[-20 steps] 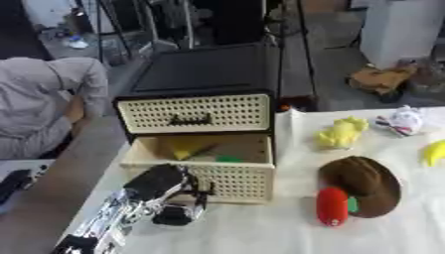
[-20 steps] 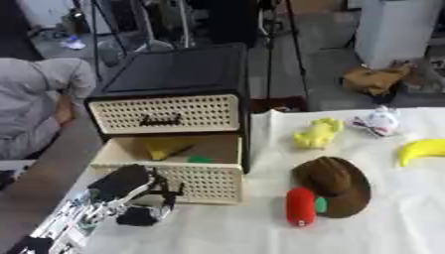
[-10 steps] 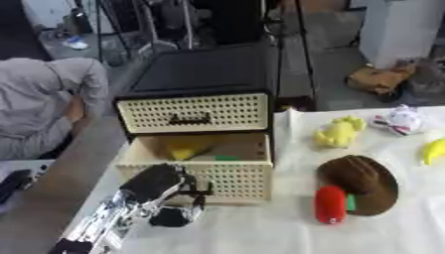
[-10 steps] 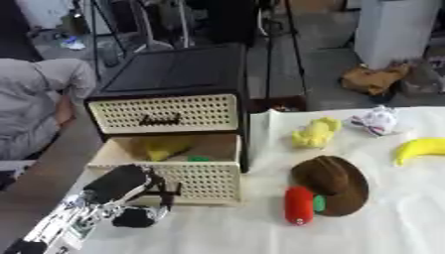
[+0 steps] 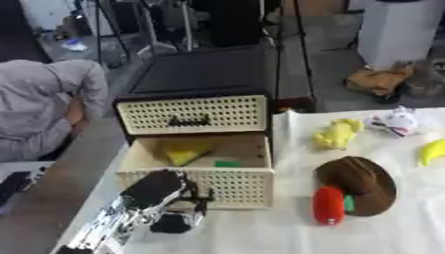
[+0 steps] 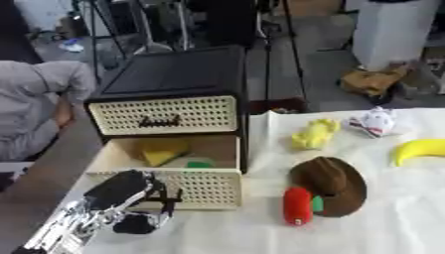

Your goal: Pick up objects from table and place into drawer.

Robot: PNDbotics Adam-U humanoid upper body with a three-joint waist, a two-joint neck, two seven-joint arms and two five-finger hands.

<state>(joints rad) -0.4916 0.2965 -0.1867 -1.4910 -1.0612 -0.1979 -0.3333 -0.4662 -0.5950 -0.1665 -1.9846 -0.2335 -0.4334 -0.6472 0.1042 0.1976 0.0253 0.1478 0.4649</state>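
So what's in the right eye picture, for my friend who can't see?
The robot's left hand is by the front of an open drawer holding yellow and green things. On the white table to the right lie a brown hat, a red toy, a yellow toy and a banana.

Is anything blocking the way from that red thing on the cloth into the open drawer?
Nothing visible lies between the red object and the open drawer, though the drawer's front wall must be cleared. The left hand sits before it.
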